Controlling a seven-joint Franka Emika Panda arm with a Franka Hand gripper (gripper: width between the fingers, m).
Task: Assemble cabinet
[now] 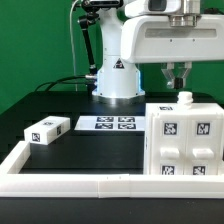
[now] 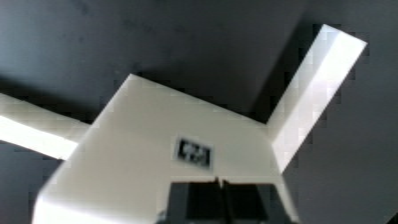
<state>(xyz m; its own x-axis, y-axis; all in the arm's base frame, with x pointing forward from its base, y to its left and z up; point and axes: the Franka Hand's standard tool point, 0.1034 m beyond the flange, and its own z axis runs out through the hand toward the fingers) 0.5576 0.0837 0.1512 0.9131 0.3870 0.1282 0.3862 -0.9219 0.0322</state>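
Observation:
The cabinet [image 1: 185, 140] is a white box with black-and-white tags on its faces, standing at the exterior view's right by the front rail. A small white knob [image 1: 185, 98] sticks up from its top. My gripper [image 1: 176, 74] hangs just above that top, apart from it. In the wrist view the cabinet [image 2: 151, 130] fills the middle with one tag showing, and my gripper [image 2: 221, 183] has its dark fingers pressed together, shut with nothing held.
A small white tagged part [image 1: 47, 129] lies at the exterior view's left. The marker board [image 1: 112, 124] lies in front of the robot base. A long white border rail [image 1: 70, 185] runs along the front and left, and it also shows in the wrist view [image 2: 313, 85].

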